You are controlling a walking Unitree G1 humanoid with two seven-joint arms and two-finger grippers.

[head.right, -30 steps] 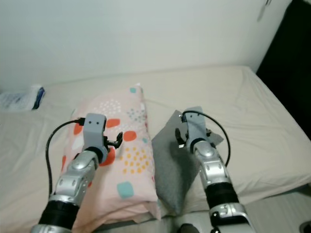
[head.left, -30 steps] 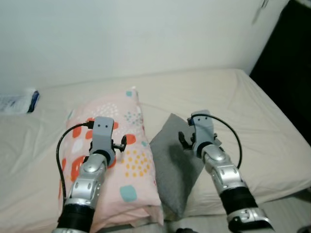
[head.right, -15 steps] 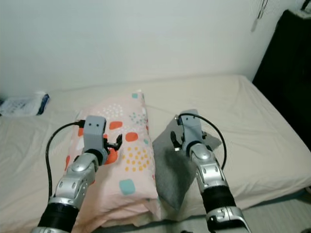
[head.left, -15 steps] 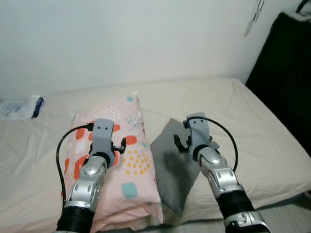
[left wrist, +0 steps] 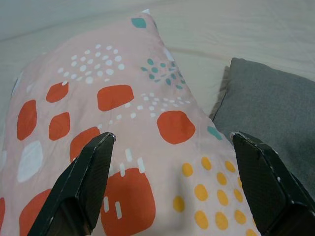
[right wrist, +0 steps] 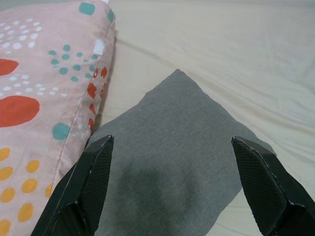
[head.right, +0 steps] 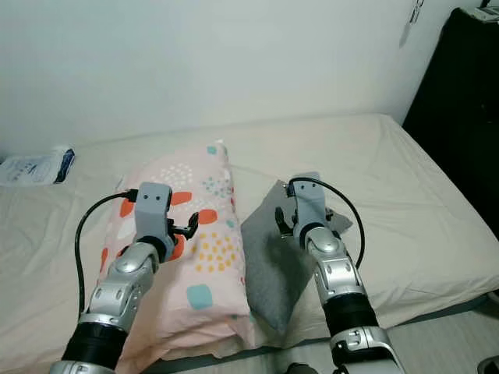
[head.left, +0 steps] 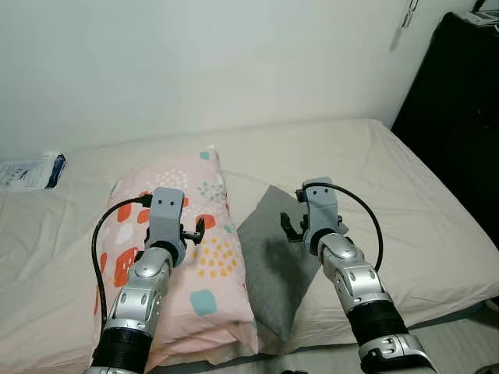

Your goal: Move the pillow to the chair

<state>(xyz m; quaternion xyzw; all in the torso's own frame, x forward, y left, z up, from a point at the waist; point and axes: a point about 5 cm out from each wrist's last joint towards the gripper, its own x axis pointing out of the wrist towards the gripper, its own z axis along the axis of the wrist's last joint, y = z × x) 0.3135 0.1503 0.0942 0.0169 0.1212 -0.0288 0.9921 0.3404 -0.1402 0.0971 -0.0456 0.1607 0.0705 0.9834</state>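
Two pillows on a cream-sheeted bed (head.left: 405, 202): long pink pillow with orange, teal and yellow spots (head.left: 199, 257), touching a small grey fabric pillow (head.left: 273, 265) partly hidden behind the right gripper (right wrist: 172, 187). Left gripper (left wrist: 172, 182) above pink pillow. Both jaws spread wide, holding nothing. White-and-blue packet (head.left: 31, 170) at bed's edge, print unreadable, cut off

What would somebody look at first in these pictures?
Probably the pink pillow with orange, teal and yellow spots, lying on the beige bed. A plain grey pillow lies right beside it. The left gripper hangs open above the pink one, and the right gripper hangs open above the grey one.
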